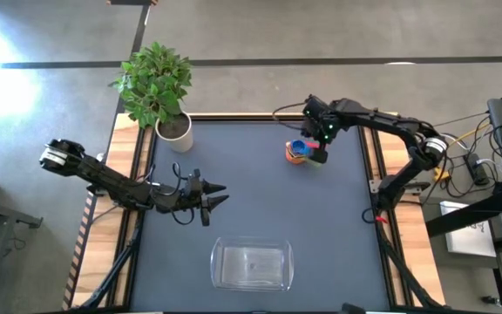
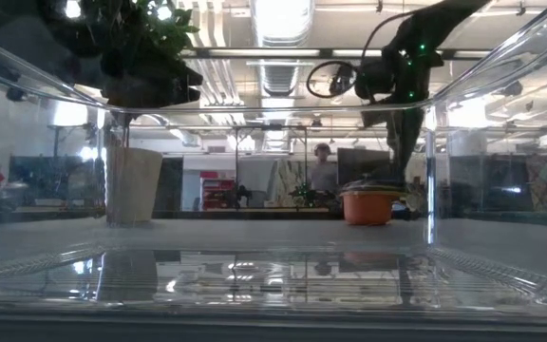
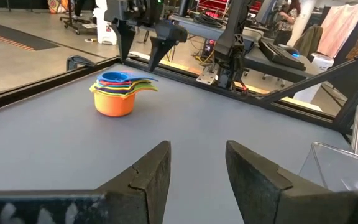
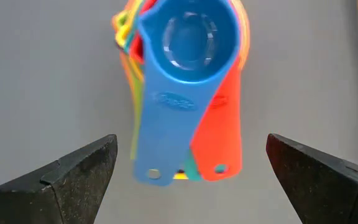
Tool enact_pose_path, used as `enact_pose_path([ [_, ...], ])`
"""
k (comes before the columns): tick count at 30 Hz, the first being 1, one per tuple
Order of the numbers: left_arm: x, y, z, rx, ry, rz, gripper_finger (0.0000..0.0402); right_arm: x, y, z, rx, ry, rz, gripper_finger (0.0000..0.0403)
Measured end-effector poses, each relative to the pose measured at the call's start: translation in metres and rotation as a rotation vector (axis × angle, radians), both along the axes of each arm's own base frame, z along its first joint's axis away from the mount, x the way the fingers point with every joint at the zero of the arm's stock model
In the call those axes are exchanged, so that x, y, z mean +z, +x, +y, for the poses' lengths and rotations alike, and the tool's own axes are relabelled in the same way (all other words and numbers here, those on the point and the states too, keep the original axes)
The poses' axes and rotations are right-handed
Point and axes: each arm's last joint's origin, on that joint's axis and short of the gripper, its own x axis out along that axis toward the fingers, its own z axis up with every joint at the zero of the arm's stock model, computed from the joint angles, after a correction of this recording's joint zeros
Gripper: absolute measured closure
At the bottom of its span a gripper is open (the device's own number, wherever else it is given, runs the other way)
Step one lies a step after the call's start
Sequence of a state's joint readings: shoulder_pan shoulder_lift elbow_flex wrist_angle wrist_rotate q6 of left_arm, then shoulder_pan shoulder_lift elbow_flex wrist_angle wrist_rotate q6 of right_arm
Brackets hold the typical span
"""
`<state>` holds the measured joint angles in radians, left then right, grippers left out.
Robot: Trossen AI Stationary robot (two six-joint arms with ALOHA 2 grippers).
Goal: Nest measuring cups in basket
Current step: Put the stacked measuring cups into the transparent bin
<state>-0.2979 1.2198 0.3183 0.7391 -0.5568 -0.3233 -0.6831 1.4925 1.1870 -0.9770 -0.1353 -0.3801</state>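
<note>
The measuring cups sit stacked on the far right of the worktop; the lower cups are mostly hidden under the blue one. The right claw hangs wide above them, empty. The basket sits near. The left claw waits narrowly parted, empty.

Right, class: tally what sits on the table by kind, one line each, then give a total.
Stacks of nested measuring cups: 1
Clear basket: 1
Potted plant: 1
Total: 3
</note>
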Motion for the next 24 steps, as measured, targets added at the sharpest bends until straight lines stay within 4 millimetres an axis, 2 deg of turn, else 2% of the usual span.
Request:
enact_pose_path([
  [5,0.000,0.000,0.000,0.000,0.000,0.001,0.0264,0.000,-0.009,-0.011,-0.004,0.044,-0.052,0.0003],
  [11,0.000,0.000,0.000,-0.001,0.000,0.001,0.0264,-0.001,-0.008,-0.018,0.026,0.039,-0.105,0.0003],
  [19,0.000,0.000,-0.001,-0.028,-0.004,0.002,0.0264,-0.033,-0.001,-0.030,0.023,0.154,-0.032,0.0003],
  [24,0.000,0.000,-0.001,-0.039,-0.006,0.003,0.0264,-0.035,0.003,-0.030,-0.003,0.212,-0.044,0.0003],
])
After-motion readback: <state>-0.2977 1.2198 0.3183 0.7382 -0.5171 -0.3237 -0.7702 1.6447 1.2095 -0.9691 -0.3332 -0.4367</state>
